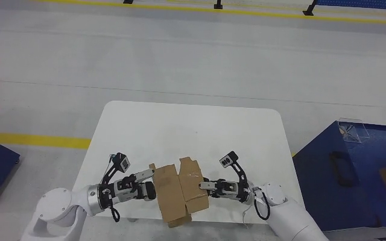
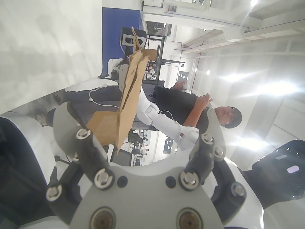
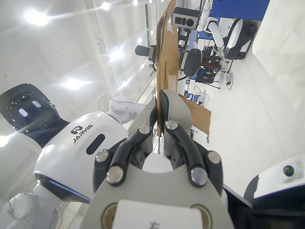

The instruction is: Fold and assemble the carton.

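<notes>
**Item:** carton (image 1: pixel 181 196). Brown corrugated cardboard, flattened and unassembled, with short flaps standing out at its far end.

**Location:** over the near edge of the white table (image 1: pixel 181 123), about midway along that edge. Its nearest corner reaches past the edge. It lies between the two arms, its long side running from the near edge toward the far edge. Both wrist views show it edge-on, with one loose flap bent away from the main sheet.

**Right gripper** (image 3: pixel 158 101): clenched on the carton's right edge. The two fingers press the sheet from either side, and the cardboard runs out from between the pads. The arm comes in over the near right corner of the table.

**Left gripper** (image 2: pixel 137 110): released, fingers spread wide. The carton's left edge sits between them, and the bent flap lies close against one finger (image 2: pixel 63 125). It cannot be told whether the flap and finger touch. The arm comes in over the near left corner of the table.

**Surroundings:** a blue box (image 1: pixel 341 175) on the floor off the table's right edge, well apart from the carton. A yellow floor line (image 1: pixel 42 140) runs beyond the left edge.
</notes>
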